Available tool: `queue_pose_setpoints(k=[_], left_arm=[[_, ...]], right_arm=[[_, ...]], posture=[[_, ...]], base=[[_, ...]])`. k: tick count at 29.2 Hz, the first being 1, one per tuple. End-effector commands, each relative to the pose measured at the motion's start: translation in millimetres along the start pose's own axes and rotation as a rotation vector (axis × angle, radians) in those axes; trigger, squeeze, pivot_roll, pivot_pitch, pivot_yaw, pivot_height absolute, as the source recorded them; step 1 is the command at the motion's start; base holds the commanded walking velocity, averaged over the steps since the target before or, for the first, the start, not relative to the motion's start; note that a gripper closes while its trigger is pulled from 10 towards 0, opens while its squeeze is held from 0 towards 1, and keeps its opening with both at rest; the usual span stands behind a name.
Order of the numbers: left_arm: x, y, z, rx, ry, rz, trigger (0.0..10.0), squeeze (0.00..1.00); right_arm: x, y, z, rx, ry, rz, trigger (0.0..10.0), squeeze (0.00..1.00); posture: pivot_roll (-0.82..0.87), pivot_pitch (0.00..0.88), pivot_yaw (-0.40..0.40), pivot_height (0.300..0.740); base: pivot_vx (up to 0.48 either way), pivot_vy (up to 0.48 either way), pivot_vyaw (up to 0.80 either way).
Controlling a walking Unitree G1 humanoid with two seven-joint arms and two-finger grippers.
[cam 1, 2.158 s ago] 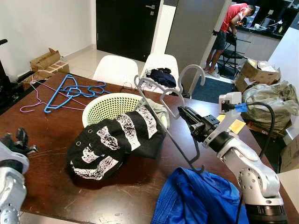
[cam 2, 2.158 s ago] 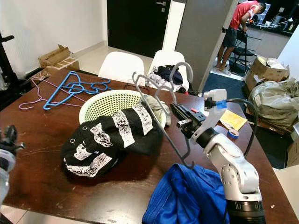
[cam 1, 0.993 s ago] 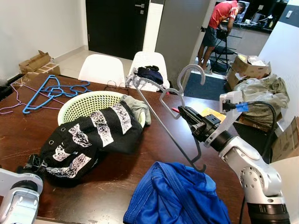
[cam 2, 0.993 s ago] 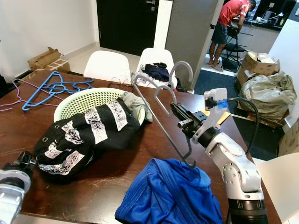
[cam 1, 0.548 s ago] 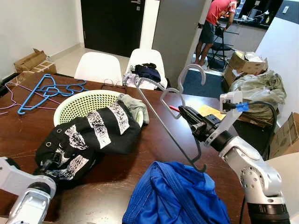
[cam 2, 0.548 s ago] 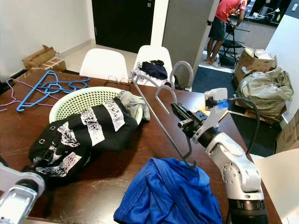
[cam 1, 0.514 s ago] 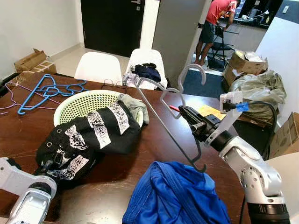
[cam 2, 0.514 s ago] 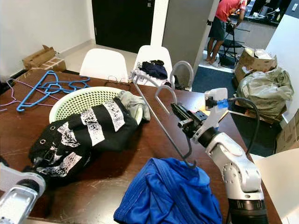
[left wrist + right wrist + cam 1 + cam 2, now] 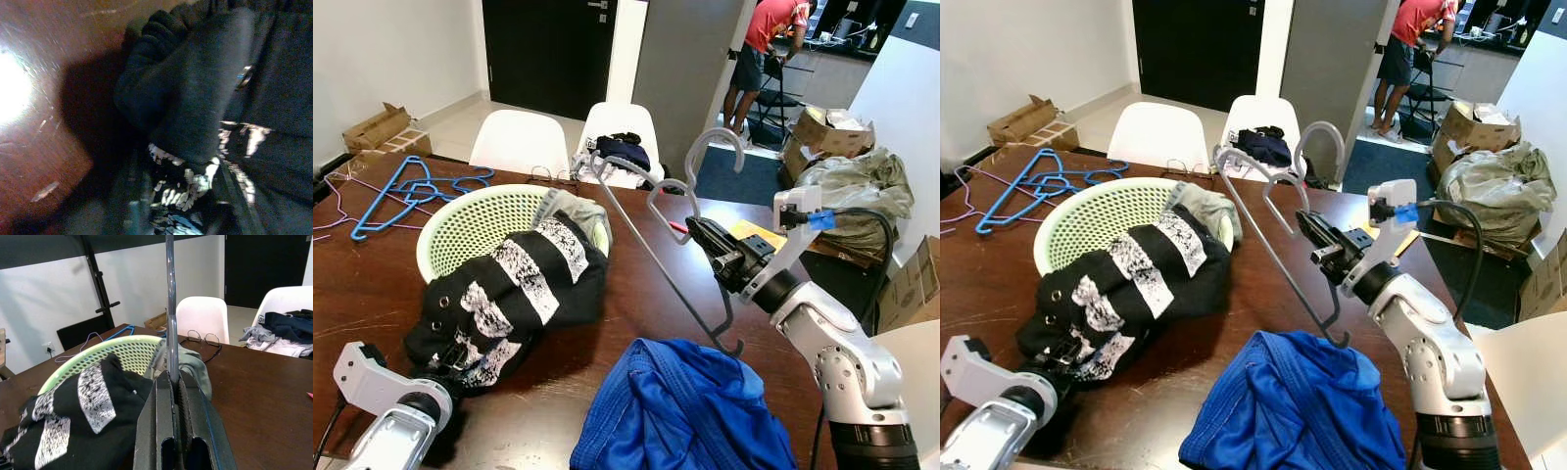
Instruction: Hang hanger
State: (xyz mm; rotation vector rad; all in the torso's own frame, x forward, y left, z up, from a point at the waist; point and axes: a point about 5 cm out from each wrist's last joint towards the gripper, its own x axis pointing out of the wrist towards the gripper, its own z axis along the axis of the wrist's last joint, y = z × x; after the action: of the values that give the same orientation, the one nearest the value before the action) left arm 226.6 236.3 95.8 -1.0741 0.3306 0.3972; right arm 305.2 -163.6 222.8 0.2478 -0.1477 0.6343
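Over the table (image 9: 636, 294), centre frame, the right gripper (image 9: 697, 231) clamps the hanger (image 9: 651, 257); it should stay level while the left gripper (image 9: 448, 370), its grip unclear, is at the shirt (image 9: 514, 294).

A dark wooden table (image 9: 636, 284) carried a pale green laundry basket (image 9: 475, 227), with a black garment printed in white (image 9: 514, 294) draped over its rim and onto the tabletop. A blue garment (image 9: 680, 416) lay crumpled at the near edge. Blue and pink hangers (image 9: 401, 186) were heaped at the far left corner. Two white chairs (image 9: 524, 145) stood beyond the table, one holding dark clothing (image 9: 625, 152). Cardboard boxes (image 9: 377, 127) sat on the floor by the wall. A person in a red top (image 9: 764, 54) stood in the background.
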Motion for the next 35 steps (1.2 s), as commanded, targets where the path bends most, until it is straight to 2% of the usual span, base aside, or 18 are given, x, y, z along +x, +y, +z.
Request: queue_pose_setpoints(k=[1,8,10,12,14,15,17,18,20,21,22,24,25,26,28,31,33,35], left_arm=[[0.8,8.1,-13.3,-0.03,0.062,0.03,0.0,0.0],[-3.1,2.7,-6.4,0.076,0.056,-0.007,0.0,0.0],[-9.8,-19.5,17.2,0.26,-0.033,-0.095,0.0,0.0],[-9.8,-19.5,17.2,0.26,-0.033,-0.095,0.0,0.0],[-22.1,-53.4,43.9,0.498,-0.106,-0.208,0.0,0.0],[-27.4,-65.9,52.2,0.573,-0.127,-0.246,0.0,0.0],[-27.4,-65.9,52.2,0.573,-0.127,-0.246,0.0,0.0],[-35.9,-86.3,67.1,0.67,-0.184,-0.292,0.0,0.0],[-35.9,-86.3,67.1,0.67,-0.184,-0.292,0.0,0.0],[-49.8,-118.0,80.6,0.784,-0.233,-0.403,0.0,0.0],[-49.8,-118.0,80.6,0.784,-0.233,-0.403,0.0,0.0],[-84.3,-174.3,89.4,0.981,-0.255,-0.681,0.0,0.0],[-84.3,-174.3,89.4,0.981,-0.255,-0.681,0.0,0.0],[-95.3,-188.0,88.7,1.036,-0.248,-0.77,0.0,0.0],[-104.2,-200.4,87.9,1.085,-0.262,-0.857,0.0,0.0],[-126.9,-234.8,92.6,1.18,-0.411,-1.054,0.0,0.0],[-136.3,-253.8,100.8,1.218,-0.543,-1.1,0.0,0.0],[-137.5,-261.4,103.1,1.226,-0.585,-1.122,0.0,0.0]], right_arm=[[0.1,0.7,3.6,-0.006,-0.01,0.0,10.0,0.0],[0.8,1.6,2.8,-0.001,-0.011,0.004,10.0,0.0],[-0.1,0.6,3.4,0.0,-0.011,0.003,10.0,0.0],[-0.1,0.6,3.4,0.0,-0.011,0.003,10.0,0.0],[-0.2,-1.1,4.5,0.008,-0.015,0.004,10.0,0.0],[0.0,-1.7,4.9,0.013,-0.018,0.006,10.0,0.0],[0.0,-1.7,4.9,0.013,-0.018,0.006,10.0,0.0],[1.0,-1.9,6.4,0.033,-0.029,0.012,10.0,0.0],[1.0,-1.9,6.4,0.033,-0.029,0.012,10.0,0.0],[2.4,-1.5,7.9,0.064,-0.045,0.02,10.0,0.0],[2.4,-1.5,7.9,0.064,-0.045,0.02,10.0,0.0],[4.8,-1.0,8.6,0.11,-0.063,0.028,10.0,0.0],[4.8,-1.0,8.6,0.11,-0.063,0.028,10.0,0.0],[5.3,-1.2,8.7,0.12,-0.067,0.027,10.0,0.0],[5.5,-2.1,9.0,0.128,-0.073,0.02,10.0,0.0],[5.9,-5.7,9.8,0.155,-0.096,-0.021,10.0,0.0],[7.4,-7.2,8.1,0.183,-0.087,-0.035,10.0,0.0],[9.0,-8.4,6.7,0.206,-0.081,-0.048,10.0,0.0]], posture=[[0.1,0.0,-0.124,0.74],[0.1,0.0,-0.124,0.74],[0.1,0.0,-0.128,0.74],[0.1,0.0,-0.128,0.74],[0.11,0.0,-0.131,0.74],[0.11,0.0,-0.131,0.74],[0.11,0.0,-0.131,0.74],[0.11,0.0,-0.134,0.74],[0.11,0.0,-0.134,0.74],[0.13,0.0,-0.138,0.74],[0.13,0.0,-0.138,0.74],[0.13,0.0,-0.133,0.74],[0.13,0.0,-0.133,0.74],[0.13,0.0,-0.131,0.74],[0.13,0.0,-0.127,0.74],[0.13,0.0,-0.116,0.74],[0.13,0.0,-0.113,0.74],[0.13,0.0,-0.107,0.74]], base=[[0.0,0.0,0.0],[0.0,0.0,0.0],[0.0,0.0,0.0],[0.0,0.0,0.0],[0.0,0.0,0.0],[0.0,0.0,0.0],[0.0,0.0,0.0],[0.0,0.0,0.0],[0.0,0.0,0.0],[0.0,0.0,0.0],[0.0,0.0,0.0],[0.0,0.0,0.0],[0.0,0.0,0.0],[0.0,0.0,0.0],[0.0,0.0,0.0],[0.0,0.0,0.0],[0.0,0.0,0.0],[0.0,0.0,-0.8]])
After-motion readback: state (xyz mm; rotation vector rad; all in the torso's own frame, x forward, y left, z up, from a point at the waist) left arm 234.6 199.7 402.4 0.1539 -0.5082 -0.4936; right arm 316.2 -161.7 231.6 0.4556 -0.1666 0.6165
